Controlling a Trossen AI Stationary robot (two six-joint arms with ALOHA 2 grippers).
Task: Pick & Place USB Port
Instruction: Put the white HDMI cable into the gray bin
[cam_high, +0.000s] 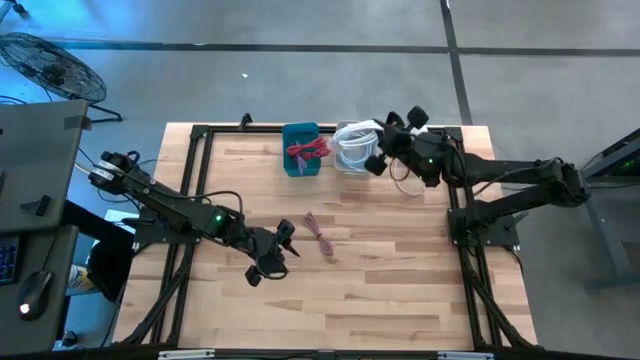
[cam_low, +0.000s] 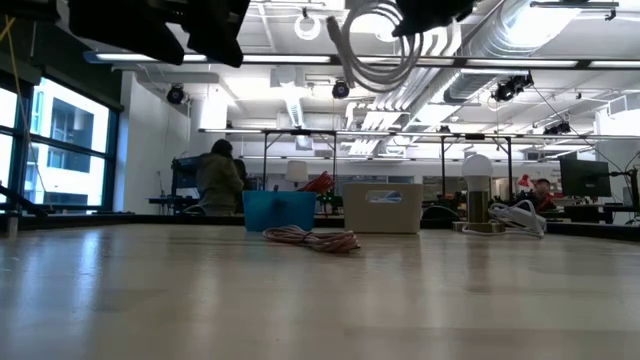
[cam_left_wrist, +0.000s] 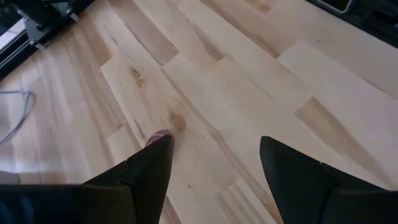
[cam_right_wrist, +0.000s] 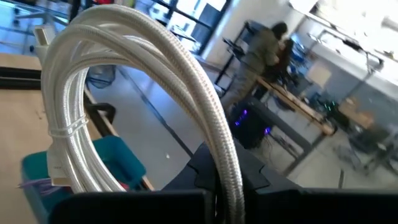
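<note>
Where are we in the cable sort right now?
Done: red cables lie in the blue bin. In hand: the right gripper holds a coiled white cable up over the white bin. Left: a red cable lies on the table; the left gripper hovers beside it, jaws open.

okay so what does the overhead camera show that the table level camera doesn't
Only the high view shows in full the left gripper open above the wood beside the red cable, and the right gripper shut on the white cable above the white bin. Only the low view shows the room behind, with a person at a bench. Both show the blue bin, the white bin, and both cables.
</note>
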